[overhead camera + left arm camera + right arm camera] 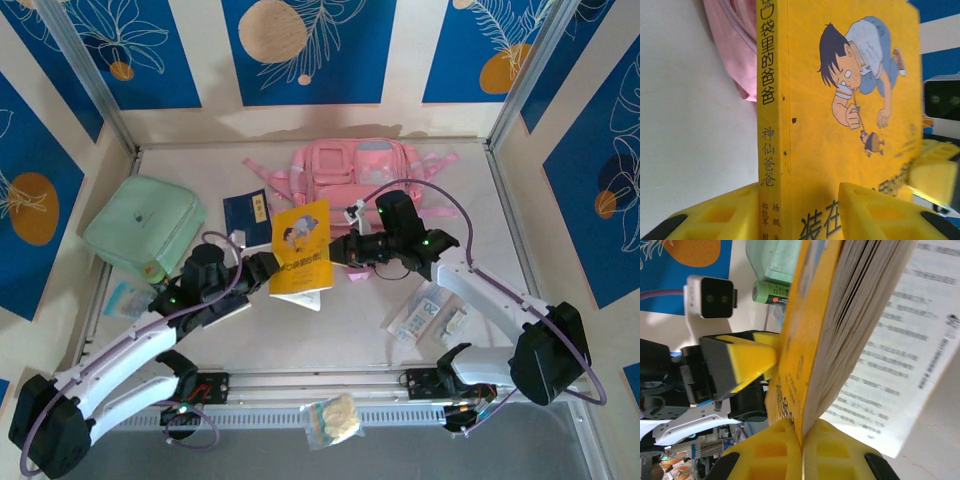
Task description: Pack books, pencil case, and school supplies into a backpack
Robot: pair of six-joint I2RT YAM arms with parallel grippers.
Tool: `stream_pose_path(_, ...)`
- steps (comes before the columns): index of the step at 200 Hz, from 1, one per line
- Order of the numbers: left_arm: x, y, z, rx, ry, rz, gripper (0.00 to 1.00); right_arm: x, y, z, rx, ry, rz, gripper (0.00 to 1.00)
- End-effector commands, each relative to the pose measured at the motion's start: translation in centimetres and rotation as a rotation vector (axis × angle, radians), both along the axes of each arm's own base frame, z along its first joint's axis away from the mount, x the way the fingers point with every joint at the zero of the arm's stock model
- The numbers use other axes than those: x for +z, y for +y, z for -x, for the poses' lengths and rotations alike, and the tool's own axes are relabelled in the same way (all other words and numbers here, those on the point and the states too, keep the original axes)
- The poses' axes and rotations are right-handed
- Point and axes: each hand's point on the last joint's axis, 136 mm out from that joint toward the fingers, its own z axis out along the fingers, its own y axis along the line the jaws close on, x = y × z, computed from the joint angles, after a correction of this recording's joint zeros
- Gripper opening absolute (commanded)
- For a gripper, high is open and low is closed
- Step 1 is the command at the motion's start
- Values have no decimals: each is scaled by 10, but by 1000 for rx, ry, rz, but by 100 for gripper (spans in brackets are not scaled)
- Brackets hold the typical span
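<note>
Yellow book hangs above the table, just in front of the pink backpack, bridged between both arms.

Jaw state: the right gripper is fully pinched on one edge of the book. The left gripper straddles the spine end with its jaws part open. You cannot tell whether its pads bear on the cover.

Hazards:
- The right pinch appears to take the cover and few pages. The page block fans loose beside it, so a tug can tear or crease the pages.
- Loose pages can snag on the backpack's mouth. Whether its zip is open cannot be seen.
- If the arms move out of step, the thin paperback is likely to bend or twist.
- The smooth cover can slip against hard plastic fingers.

Materials: the book is a slim, flexible paperback with a matt-yellow printed cover and soft white pages. The fingers are rigid, ribbed yellow plastic, and the backpack is limp padded fabric.
</note>
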Motion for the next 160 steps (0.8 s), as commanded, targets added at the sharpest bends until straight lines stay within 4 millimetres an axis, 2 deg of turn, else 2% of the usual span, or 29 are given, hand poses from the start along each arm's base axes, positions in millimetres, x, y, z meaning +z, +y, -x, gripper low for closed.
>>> stream_pose_path(1,80,-21,10,-113,-190,211,40,-8,6,6,67,-24,-14,0)
stream_pose_path(29,85,-20,9,-98,-194,217,42,-15,3,5,62,-27,6,0)
stream_pose_path(56,85,-24,9,-102,-180,202,41,-11,7,3,75,-36,-14,0)
stream_pose_path(98,72,-25,9,-110,-149,158,26,-10,4,1,73,-53,0,0)
stream_pose_path(114,71,-27,7,-110,-145,157,15,-10,4,2,75,-52,3,2)
stream_pose_path(138,72,-27,4,-102,-147,158,3,-10,1,4,71,-50,5,13)
stream_pose_path(151,78,-27,2,-93,-163,181,0,-9,-4,5,58,-43,11,25)
stream_pose_path(160,84,-27,0,-85,-176,197,0,-10,-8,5,44,-31,14,41)
